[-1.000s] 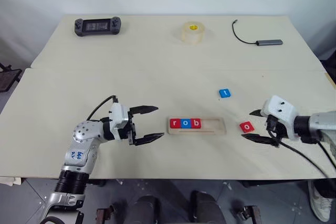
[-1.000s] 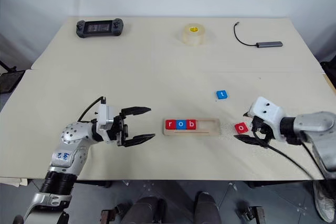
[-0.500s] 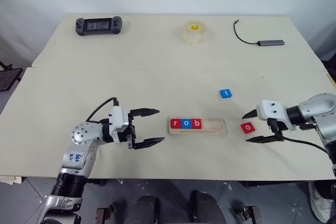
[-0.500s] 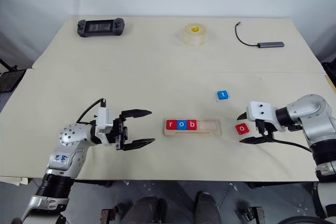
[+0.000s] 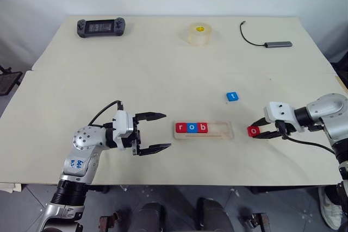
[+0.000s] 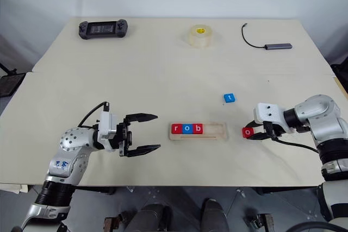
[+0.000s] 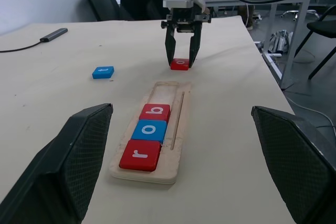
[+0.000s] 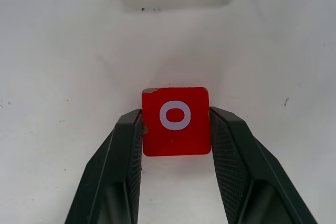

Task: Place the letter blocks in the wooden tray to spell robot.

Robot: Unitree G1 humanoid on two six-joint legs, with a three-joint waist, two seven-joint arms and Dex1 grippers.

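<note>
My right gripper [image 8: 176,129] has its two fingers pressed against opposite sides of the red o block [image 5: 254,131], which sits flat on the table [image 5: 163,69] just off the right end of the wooden tray [image 5: 225,130]. I judge this a grip on the block, with the lift not yet begun. The tray lies with its long axis across me, left to right, so the block's way home runs straight toward my left, along that axis. In the tray sit the red r [image 5: 181,127], the blue o [image 5: 191,127] and the red b [image 5: 202,127], touching in a row from the left end; the free slot is just beside the b, at the end nearer my right arm. The blue t block [image 5: 232,96] lies farther back on the table, near the tray's right end but apart from it. My left gripper [image 5: 155,132] hovers with its fingers spread wide and empty off the tray's left end, pointing toward it
</note>
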